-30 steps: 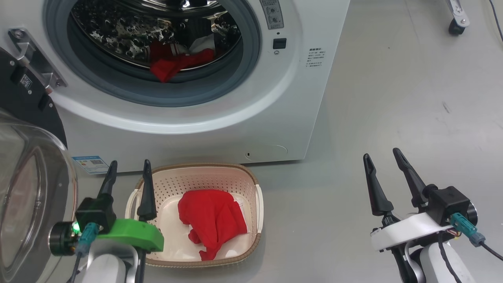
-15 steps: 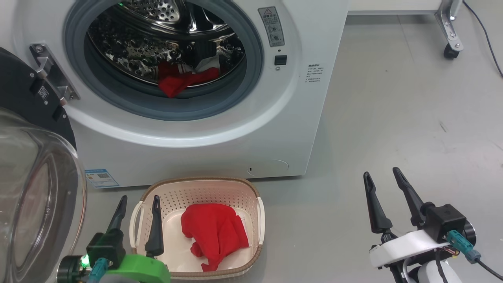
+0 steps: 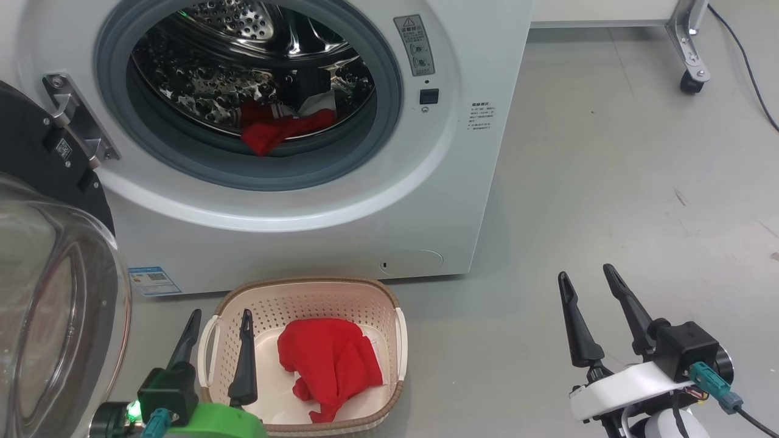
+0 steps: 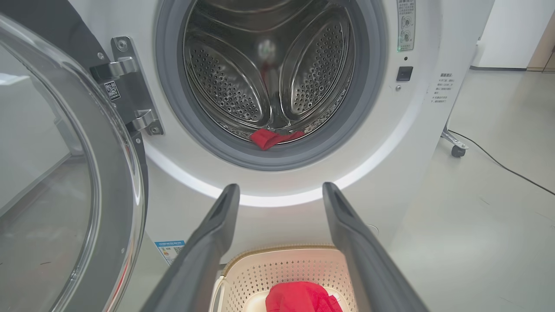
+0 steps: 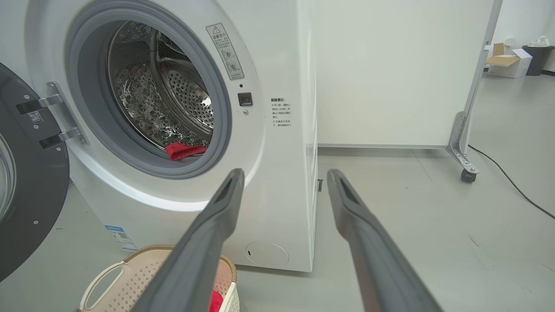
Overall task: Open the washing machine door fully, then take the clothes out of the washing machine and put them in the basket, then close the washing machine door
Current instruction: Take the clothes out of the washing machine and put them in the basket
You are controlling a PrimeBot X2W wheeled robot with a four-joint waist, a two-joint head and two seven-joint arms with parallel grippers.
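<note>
two red garments [image 3: 328, 362]; one basket [image 3: 310, 283]; one washing machine [image 3: 304, 243]; one door [image 3: 36, 182]

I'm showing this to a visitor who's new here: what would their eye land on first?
Red stands out most: one red garment lies in the cream basket on the floor before the white washing machine, and another red piece lies at the front of the steel drum. At the left, the door stands open, its bulging glass window large in the foreground.
</note>
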